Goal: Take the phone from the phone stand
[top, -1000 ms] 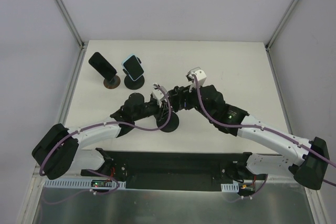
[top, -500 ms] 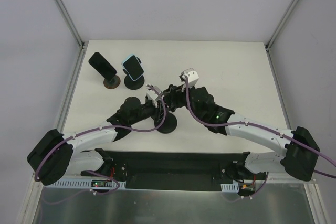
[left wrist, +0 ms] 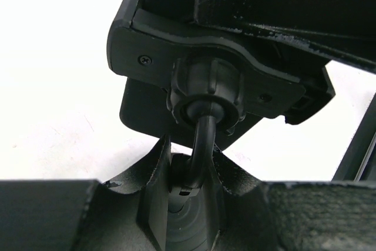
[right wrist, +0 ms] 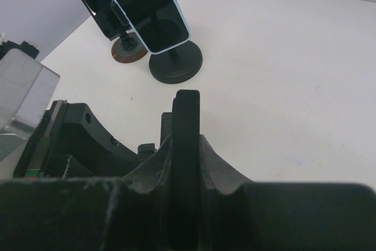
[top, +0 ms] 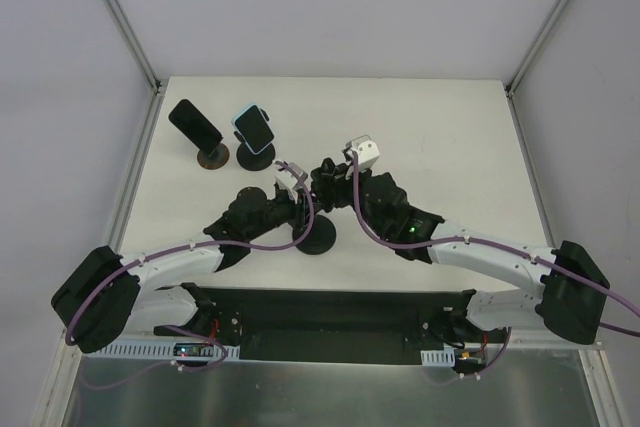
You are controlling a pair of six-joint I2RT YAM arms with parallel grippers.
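Observation:
The black phone stand [top: 318, 237] sits mid-table on its round base, between my two arms. My left gripper [top: 298, 211] [left wrist: 194, 154] is shut on the stand's thin stem [left wrist: 200, 145], just under the ball joint and cradle [left wrist: 176, 45]. The dark phone [right wrist: 185, 157] [left wrist: 141, 110] sits in that cradle. In the right wrist view it appears edge-on, and my right gripper [right wrist: 186, 145] [top: 323, 183] is shut on it. From above, the two grippers mostly hide the phone.
At the back left stand two more phones on stands. One has a light blue case [top: 254, 127] [right wrist: 154, 10] on a black base [right wrist: 175, 63]. The other is dark [top: 195, 123], on a brown base [right wrist: 129, 51]. White walls enclose the table.
My right gripper has closed onto the phone's front and back faces. Both arms and the stand shifted slightly left over the last second; the left grip on the stem is unchanged.

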